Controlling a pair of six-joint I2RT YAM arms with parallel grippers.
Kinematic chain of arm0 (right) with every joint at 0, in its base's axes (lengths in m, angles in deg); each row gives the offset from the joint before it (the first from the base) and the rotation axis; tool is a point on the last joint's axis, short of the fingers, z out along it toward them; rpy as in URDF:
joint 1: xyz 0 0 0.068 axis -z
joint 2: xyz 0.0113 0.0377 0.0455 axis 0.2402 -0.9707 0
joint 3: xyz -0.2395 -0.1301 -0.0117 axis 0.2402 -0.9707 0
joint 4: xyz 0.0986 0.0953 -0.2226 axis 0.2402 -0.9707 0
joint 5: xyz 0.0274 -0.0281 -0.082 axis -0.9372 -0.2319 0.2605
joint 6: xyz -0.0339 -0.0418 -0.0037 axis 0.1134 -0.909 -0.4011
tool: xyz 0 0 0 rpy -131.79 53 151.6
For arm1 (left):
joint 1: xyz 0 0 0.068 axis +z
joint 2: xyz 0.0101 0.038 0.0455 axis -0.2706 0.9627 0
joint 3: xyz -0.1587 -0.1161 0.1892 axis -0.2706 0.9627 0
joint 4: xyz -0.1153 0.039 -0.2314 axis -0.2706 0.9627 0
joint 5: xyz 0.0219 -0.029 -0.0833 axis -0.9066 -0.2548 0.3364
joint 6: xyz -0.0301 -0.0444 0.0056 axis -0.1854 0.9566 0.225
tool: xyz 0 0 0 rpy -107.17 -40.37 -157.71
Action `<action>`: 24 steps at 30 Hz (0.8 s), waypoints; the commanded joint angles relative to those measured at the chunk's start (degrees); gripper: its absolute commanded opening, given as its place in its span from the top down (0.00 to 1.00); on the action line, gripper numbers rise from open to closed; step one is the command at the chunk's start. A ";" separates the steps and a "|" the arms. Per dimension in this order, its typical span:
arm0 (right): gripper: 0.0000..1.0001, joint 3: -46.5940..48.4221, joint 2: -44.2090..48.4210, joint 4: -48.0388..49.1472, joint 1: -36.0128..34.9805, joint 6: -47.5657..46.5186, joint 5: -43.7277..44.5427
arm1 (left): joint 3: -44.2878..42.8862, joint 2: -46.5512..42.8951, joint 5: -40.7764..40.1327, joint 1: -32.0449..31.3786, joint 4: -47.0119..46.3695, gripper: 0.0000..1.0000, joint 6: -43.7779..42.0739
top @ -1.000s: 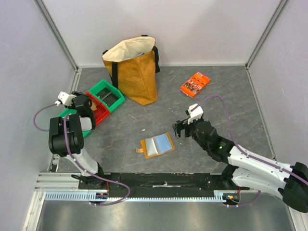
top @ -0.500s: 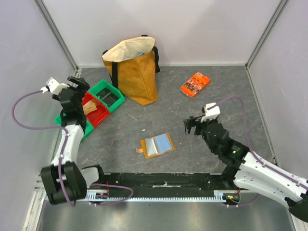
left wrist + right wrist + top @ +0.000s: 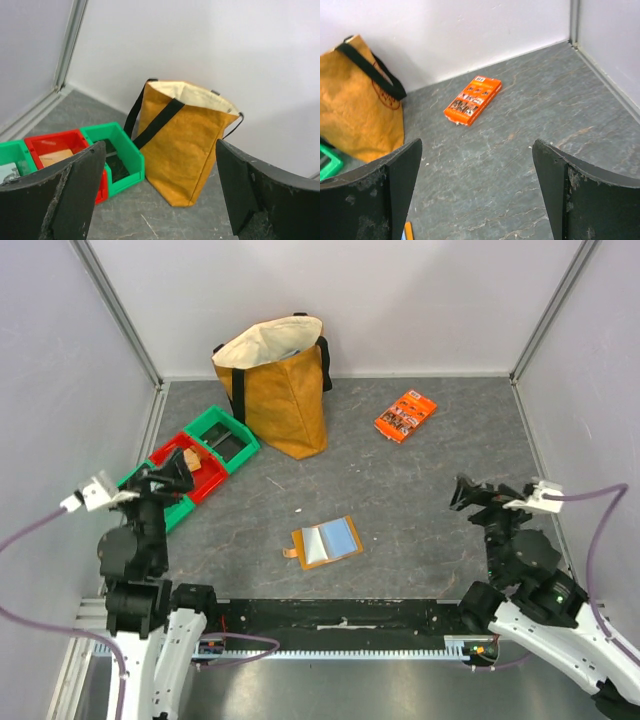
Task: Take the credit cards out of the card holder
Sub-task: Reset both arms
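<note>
The card holder [image 3: 326, 542] lies open on the grey table floor, tan outside with pale blue-grey pockets facing up; I cannot tell if anything is in its pockets. A flat tan credit card [image 3: 190, 460] [image 3: 54, 157] lies in the red bin [image 3: 172, 453]. My left gripper [image 3: 174, 474] [image 3: 160, 150] is open and empty, raised near the bins at the left. My right gripper [image 3: 468, 494] [image 3: 477, 150] is open and empty, well to the right of the holder. A thin orange edge of the holder [image 3: 408, 231] shows in the right wrist view.
A mustard tote bag [image 3: 275, 380] [image 3: 187, 140] stands at the back. A green bin [image 3: 224, 437] [image 3: 125, 145] holding dark flat things sits beside the red one, and another green bin [image 3: 180, 510] lies nearer. An orange printed packet [image 3: 405, 415] [image 3: 472, 100] lies at the back right.
Both arms have drawn back toward the near edge. My left gripper opened and lifted away from the red bin, where the tan card now lies. The holder has not moved.
</note>
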 commanded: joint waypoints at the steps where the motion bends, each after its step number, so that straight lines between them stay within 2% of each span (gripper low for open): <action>1: 0.02 1.56 5.93 -2.32 0.14 -3.24 7.20 | 5.04 -12.75 -6.55 -2.33 2.06 0.04 -6.41; 4: 0.02 0.33 9.27 -2.41 0.14 -3.95 8.52 | 8.56 -22.07 -6.21 -2.51 1.44 0.04 -9.40; 6: 0.02 -0.55 10.77 -2.41 0.05 -4.21 8.87 | 9.89 -25.08 -6.11 -2.78 2.66 0.04 -9.76; 9: 0.02 -0.55 11.83 -2.41 0.05 -4.92 9.40 | 10.15 -25.09 -4.36 -3.12 4.78 0.04 -10.72; 24: 0.02 -0.99 14.03 -2.41 0.05 -5.62 11.86 | 10.16 -24.91 -6.20 -7.70 6.54 0.04 -12.13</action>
